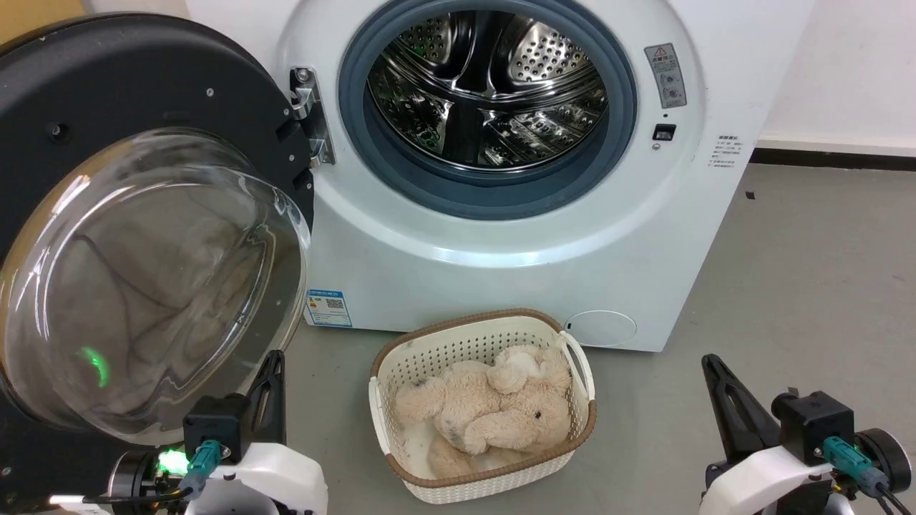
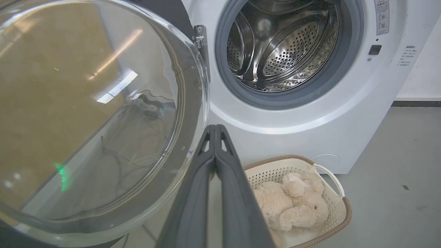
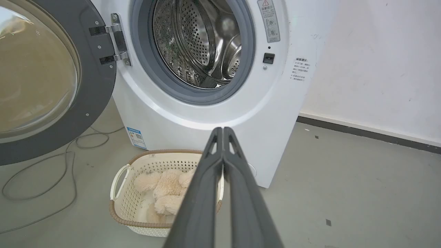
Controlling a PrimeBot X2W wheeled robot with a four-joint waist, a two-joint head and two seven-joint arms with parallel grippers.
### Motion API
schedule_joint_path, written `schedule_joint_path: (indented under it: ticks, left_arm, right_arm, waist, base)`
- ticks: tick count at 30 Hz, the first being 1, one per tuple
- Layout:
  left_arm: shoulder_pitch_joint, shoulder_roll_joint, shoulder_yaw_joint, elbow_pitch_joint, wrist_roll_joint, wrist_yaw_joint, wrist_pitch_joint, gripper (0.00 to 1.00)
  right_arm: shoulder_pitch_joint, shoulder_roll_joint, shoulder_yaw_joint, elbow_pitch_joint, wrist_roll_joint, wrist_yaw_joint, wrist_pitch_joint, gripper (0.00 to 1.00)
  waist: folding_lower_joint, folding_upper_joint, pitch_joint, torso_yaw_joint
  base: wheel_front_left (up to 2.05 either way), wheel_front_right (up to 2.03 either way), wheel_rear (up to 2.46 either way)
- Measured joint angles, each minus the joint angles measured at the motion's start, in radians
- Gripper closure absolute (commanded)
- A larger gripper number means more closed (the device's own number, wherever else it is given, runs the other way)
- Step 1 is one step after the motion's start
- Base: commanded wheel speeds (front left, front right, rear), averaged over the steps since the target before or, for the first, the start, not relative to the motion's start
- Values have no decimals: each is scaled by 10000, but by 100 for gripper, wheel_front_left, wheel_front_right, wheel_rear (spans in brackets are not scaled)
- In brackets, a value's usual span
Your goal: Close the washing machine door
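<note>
- The washing machine door [image 1: 150, 279] stands swung wide open on its hinge, left of the washing machine [image 1: 501, 243]; drum exposed.
- The left tool [image 1: 274, 361] is clenched and empty, just beside the door's lower rim; contact cannot be told.
- The right tool [image 1: 712, 361] is clenched and empty, well apart from the door.
- A basket [image 1: 458, 336] holding a plush toy [image 1: 494, 408] sits on the floor before the machine.

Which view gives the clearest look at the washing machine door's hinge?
The right wrist view: the hinge shows whole, joining the open washing machine door to the washing machine. The head view shows it too, more side-on; in the left wrist view the door's glass partly hides it.
</note>
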Motion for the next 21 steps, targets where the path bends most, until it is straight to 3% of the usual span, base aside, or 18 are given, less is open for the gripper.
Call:
schedule_joint_path:
  ticks: [10, 11, 21]
  left_arm:
    - [0, 0, 0, 0, 0, 0, 0, 100]
    - [0, -2, 0, 4, -2, 4, 0, 0]
    - [0, -4, -71, 8, -2, 140, -94, 0]
  right_arm:
    - [-1, 0, -2, -2, 0, 0, 0, 100]
    - [3, -2, 0, 2, 6, 0, -2, 0]
    - [8, -2, -75, 10, 115, 0, -90, 0]
  waist:
    - [0, 0, 0, 0]
    - [0, 0, 0, 0]
    - [0, 0, 16, 1]
  base:
    - [0, 0, 0]
    - [0, 0, 0]
    - [0, 0, 0]
